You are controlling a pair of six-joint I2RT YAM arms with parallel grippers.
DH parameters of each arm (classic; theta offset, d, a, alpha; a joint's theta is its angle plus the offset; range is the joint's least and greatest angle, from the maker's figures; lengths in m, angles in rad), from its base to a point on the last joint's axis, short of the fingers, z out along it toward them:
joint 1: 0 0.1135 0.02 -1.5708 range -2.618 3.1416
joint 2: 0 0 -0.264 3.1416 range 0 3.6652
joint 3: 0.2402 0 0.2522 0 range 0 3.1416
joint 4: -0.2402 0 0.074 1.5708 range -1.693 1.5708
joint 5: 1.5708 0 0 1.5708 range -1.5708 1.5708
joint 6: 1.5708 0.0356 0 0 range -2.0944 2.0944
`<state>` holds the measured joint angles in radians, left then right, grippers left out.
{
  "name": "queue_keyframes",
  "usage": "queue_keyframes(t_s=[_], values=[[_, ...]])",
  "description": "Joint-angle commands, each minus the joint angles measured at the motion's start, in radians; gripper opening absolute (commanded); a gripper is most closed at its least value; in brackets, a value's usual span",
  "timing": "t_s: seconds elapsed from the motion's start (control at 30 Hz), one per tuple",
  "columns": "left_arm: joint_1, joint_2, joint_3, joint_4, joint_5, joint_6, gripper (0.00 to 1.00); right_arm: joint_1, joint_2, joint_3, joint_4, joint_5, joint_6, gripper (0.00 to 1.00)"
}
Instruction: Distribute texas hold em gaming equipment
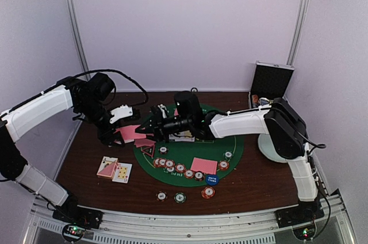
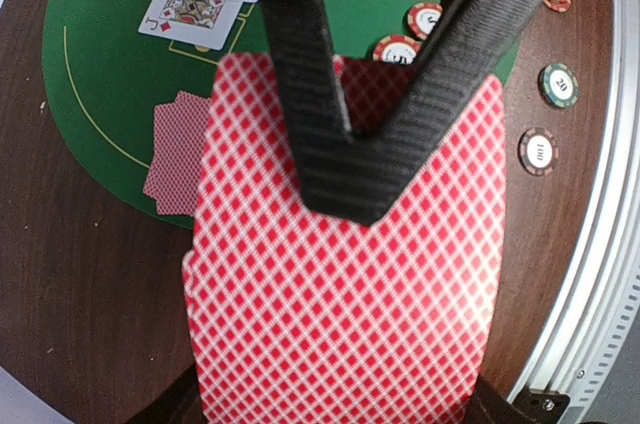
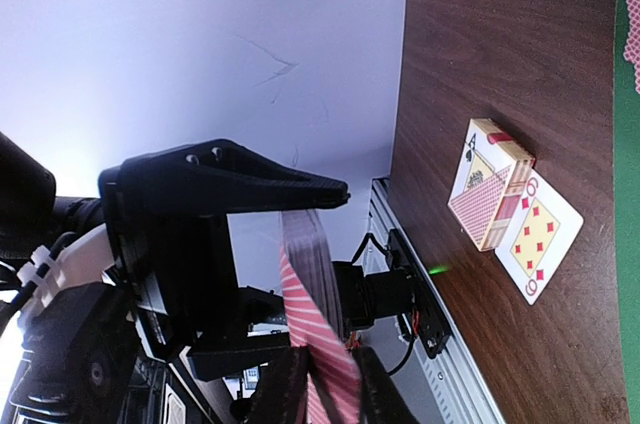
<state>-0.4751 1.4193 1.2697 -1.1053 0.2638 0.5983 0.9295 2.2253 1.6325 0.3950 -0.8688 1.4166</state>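
Cards (image 2: pixel 340 284) cut off below, chip (image 2: pixel 537 152) markings blurred

We see a dark wood-grain desk (image 2: pixel 60 274) with a dull sheen, a matt green felt-like mat (image 2: pixel 110 74), and smooth, faintly glossy paper cards (image 2: pixel 340 324) (red-checked backs). The left fingers (image 2: pixel 295 64) look like matt black plastic, finely ribbed; the rail (image 2: pixel 600 274) is brushed metal.

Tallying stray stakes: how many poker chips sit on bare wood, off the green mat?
3, in a row before the green mat's near edge: dark chip, green chip, red chip. Some may be hidden.
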Motion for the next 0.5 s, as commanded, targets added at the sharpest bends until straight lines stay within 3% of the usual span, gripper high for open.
queue_keyframes(t_s=[0.0, 0.2, 0.47], values=[[0.000, -0.024, -0.004, 0.032, -0.005, 0.007, 0.00, -0.006, -0.065, -0.031, 0.020, -0.018, 0.008, 0.15], [0.000, -0.025, -0.010, 0.033, -0.010, 0.011, 0.00, -0.019, -0.100, -0.078, 0.007, -0.023, 0.001, 0.00], [0.000, -0.027, -0.006, 0.032, -0.019, 0.012, 0.00, -0.065, -0.162, -0.118, -0.061, -0.046, -0.048, 0.00]])
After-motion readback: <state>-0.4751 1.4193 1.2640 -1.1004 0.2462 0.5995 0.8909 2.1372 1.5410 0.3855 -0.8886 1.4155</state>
